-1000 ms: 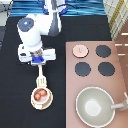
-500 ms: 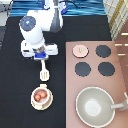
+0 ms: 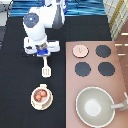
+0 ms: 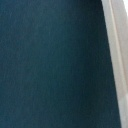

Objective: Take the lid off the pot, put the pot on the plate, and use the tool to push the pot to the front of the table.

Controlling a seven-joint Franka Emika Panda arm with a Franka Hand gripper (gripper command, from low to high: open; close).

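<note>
With the lid (image 3: 80,50) already off and lying flat on the pinkish stove panel (image 3: 120,80) at the exterior view's right, the pot (image 3: 41,94) is open, reddish items visible inside

Pot sits on the cream plate (image 3: 33,102), on the black worktop (image 3: 17,80), toward the exterior view's bottom left. Plate rim shows mainly below and to the right of the pot

Tool (image 3: 43,52) is over the worktop at the exterior view's upper left, just beside the stove panel's left edge, under the white arm. It's closed on the spatula handle

Spatula (image 3: 46,71) is directly below the tool in the exterior view. Handle runs up to the blue block, slotted head points toward the exterior view's bottom. Handle top meets the tool; it's gripped. Spatula head is apart from the pot and plate, which are further toward the bottom, slightly left

Lid occupies the top-left spot of the stove panel; three black burners (image 3: 103,51) take the other spots. Large grey-beige sink basin in the panel at bottom right, tap reaching in from the right

Wrist view: only dark flat surface with a pale strip along one edge; can't tell what the strip is
</note>
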